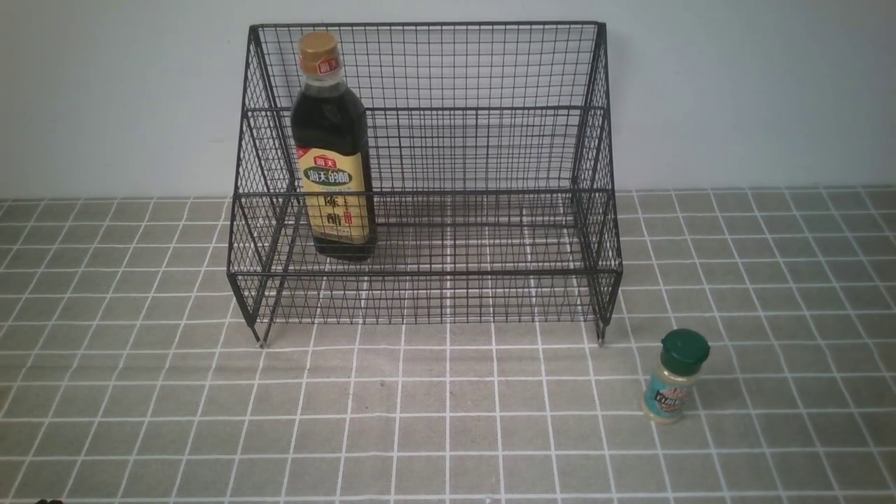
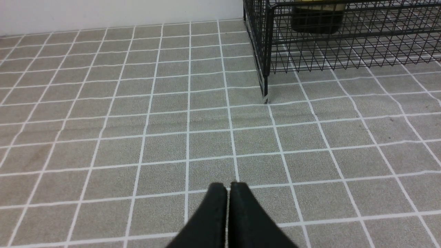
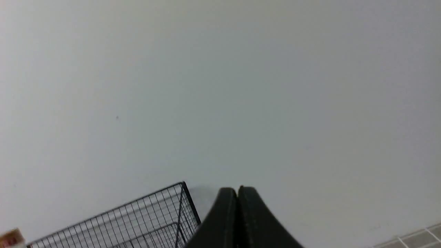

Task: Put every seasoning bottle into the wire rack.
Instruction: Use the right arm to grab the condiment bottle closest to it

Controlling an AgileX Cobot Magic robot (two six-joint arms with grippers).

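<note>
Big bottle (image 1: 334, 150): I see it standing inside the rack (image 1: 483, 203).
Small bottle (image 1: 675, 378): on the bench (image 1: 448, 434), outside.
My left fingers (image 2: 215, 206): together, empty.
My right fingers (image 3: 225, 213): together, empty.

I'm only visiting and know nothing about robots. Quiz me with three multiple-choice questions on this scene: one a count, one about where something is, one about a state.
1. How many bottles stand in the wire rack?
A) one B) two C) none

2. Where is the small shaker?
A) on the rack's upper tier B) lying on its side C) upright on the tiled cloth, outside the rack

3. How are the left gripper and right gripper?
A) both wide open B) both shut, empty C) one holding a bottle

Answers:
1 A: only the tall dark bottle is inside.
2 C: it stands near the rack's right front leg.
3 B: each wrist view shows the jaws pressed together with nothing between them.
</note>
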